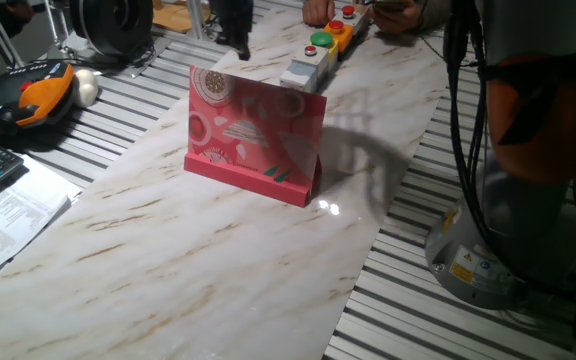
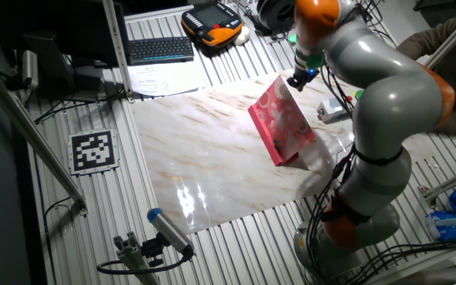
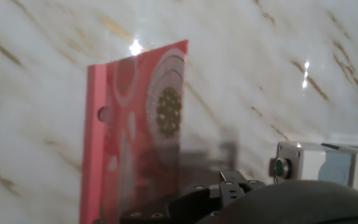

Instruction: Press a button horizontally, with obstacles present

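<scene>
The obstacle, an upright pink-red patterned card board [image 1: 253, 135] on a pink base strip, stands mid-table on the marble top. Behind it lies a row of button boxes; the nearest is grey [image 1: 303, 72], with a green button [image 1: 320, 40] and a red button [image 1: 335, 27] further back. In the hand view the board [image 3: 138, 130] is at the left, and the grey box [image 3: 319, 165] shows a green button [image 3: 281, 167] on its side face. My gripper [image 2: 299, 77] hangs above the board's far top corner, left of the boxes. Its fingertips are too dark and cropped to read.
A keyboard [image 2: 161, 49], papers [image 2: 161, 77] and an orange-black pendant [image 2: 212, 22] lie off the marble top on the slatted table. The arm's base [image 1: 488, 250] stands at the table's edge. A person's hands [image 1: 318, 10] rest beyond the button boxes.
</scene>
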### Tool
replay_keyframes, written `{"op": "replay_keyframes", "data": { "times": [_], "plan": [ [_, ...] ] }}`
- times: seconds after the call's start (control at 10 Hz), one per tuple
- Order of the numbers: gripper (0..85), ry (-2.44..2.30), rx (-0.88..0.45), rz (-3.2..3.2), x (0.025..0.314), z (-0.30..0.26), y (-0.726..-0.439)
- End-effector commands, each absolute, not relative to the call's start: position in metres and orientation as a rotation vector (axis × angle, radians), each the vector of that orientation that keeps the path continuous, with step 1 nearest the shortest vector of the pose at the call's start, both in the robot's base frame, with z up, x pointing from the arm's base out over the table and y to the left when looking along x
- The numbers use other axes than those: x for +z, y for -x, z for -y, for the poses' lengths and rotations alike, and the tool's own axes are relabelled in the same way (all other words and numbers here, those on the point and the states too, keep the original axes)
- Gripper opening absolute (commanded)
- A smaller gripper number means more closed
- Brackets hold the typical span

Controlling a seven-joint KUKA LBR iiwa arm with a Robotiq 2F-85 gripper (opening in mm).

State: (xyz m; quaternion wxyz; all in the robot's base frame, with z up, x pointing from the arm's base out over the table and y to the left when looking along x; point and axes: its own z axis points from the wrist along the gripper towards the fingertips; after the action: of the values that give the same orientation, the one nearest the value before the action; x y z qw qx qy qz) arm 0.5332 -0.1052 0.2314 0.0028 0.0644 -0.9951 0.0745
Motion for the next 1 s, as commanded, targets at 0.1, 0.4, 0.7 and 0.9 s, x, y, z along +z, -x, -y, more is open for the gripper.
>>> {"op": "replay_keyframes", "data": {
  "times": [0.1, 0.4, 0.7, 0.9],
  "plan": [
    [0.0, -0.235, 0.232, 3.126, 0.217, 0.160, -0.528],
    [0.0, -0.281, 0.257, 3.145, 0.192, 0.176, -0.533],
    [0.0, -0.299, 0.201, 3.159, 0.183, 0.183, -0.543],
    [0.0, -0.255, 0.202, 3.133, 0.185, 0.180, -0.544]
  ]
}}
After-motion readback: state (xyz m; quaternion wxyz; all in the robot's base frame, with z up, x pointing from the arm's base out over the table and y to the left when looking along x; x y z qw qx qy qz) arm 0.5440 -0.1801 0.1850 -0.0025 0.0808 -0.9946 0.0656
